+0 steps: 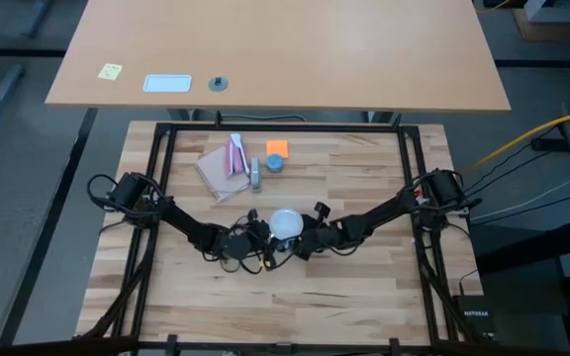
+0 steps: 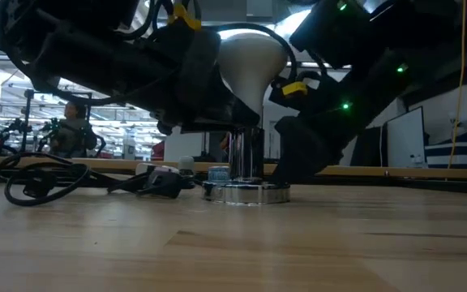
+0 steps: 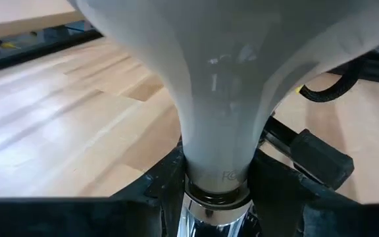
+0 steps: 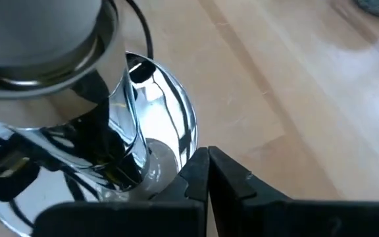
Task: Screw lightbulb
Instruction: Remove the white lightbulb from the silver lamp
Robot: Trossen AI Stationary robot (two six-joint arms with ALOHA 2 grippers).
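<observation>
Left end effector (image 1: 252, 233) and right end effector (image 1: 310, 237) are meeting mid-desk on the pale wooden desk (image 1: 364, 178) in the high view, flanking the frosted white globe lightbulb (image 1: 285, 222). At desk level, the lightbulb is standing upright with its neck entering the round chrome socket (image 2: 246, 191), a thin black cord (image 2: 47, 182) trailing away. From the left wrist, narrowly parted fingers are clasping the bulb's pale grey neck (image 3: 219, 172). From the right wrist, fully closed fingers (image 4: 232, 181) are moving beside the socket's mirrored base (image 4: 170, 125), not steadying it. Threading appears underway; the next move likely calls for twisting the neck while keeping it vertical.
</observation>
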